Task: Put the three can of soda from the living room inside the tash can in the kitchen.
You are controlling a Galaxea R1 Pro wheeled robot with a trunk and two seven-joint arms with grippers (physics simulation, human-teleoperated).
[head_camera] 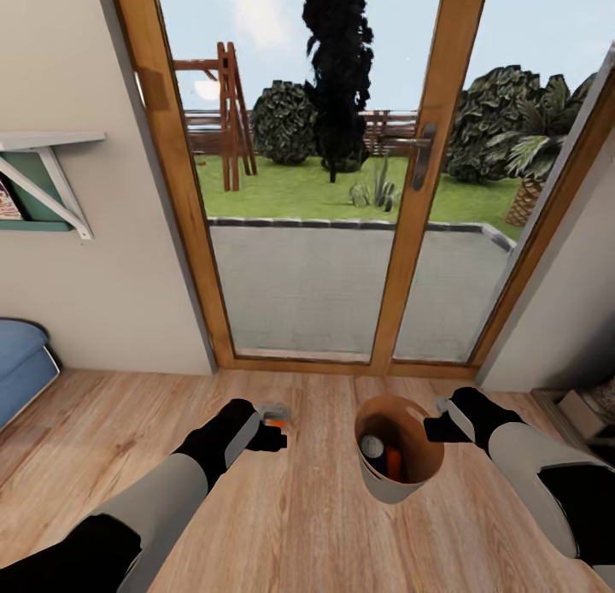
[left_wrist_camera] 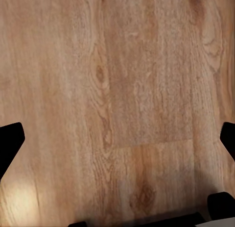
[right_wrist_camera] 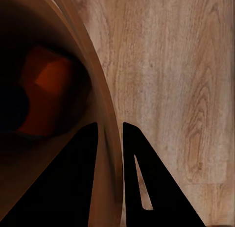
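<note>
Plank floor (head_camera: 325, 525) running up to wood-framed glass doors (head_camera: 418, 191) looking out on a lawn; a corner of blue sofa (head_camera: 21, 362) showing at the left edge, a wall shelf (head_camera: 47, 140) above it. This is reading as the living room, not the kitchen.

The right gripper (head_camera: 444, 428) is pinching the rim of the tash can (head_camera: 408, 484) and carrying it upright. In the right wrist view the two dark fingers (right_wrist_camera: 142, 178) are straddling the wood-toned wall, one inside and one outside, clenched on it. Two cans are already lying inside the bin: a blue one with a grey top (head_camera: 373, 449) and an orange one (head_camera: 394, 463) beside it.

The left gripper (head_camera: 275, 429) is hovering beside the bin, on the left arm's own side, with nothing at its fingertips. The fingers are wide open. In the left wrist view the fingers are showing only at the frame's edges, bare floor between them.

Key relation: the bin's open mouth is lying to the robot's right of the empty left gripper, near it and at a similar height. The left arm has no can to swing across over the rim and let go.
</note>
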